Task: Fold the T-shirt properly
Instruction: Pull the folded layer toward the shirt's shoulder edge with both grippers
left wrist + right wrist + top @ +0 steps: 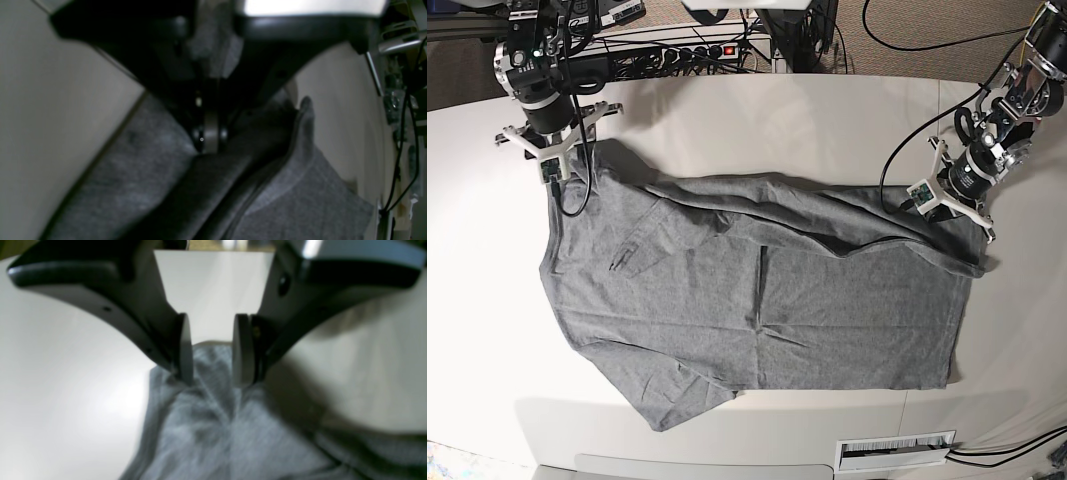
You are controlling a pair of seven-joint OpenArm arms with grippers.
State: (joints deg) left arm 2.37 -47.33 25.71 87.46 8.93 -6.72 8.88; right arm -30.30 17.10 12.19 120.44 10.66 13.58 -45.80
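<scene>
Here, T-shirt (757, 300) corners at both tools (right (212, 350) agape).

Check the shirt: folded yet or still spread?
Mostly spread. The T-shirt lies open on the table, only its far edge lifted and rumpled between the right hand and left hand.

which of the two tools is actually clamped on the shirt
The left tool: its pads are shut on a fold of the T-shirt. The right tool stands open, a gap between its pads, cloth beneath.
</scene>
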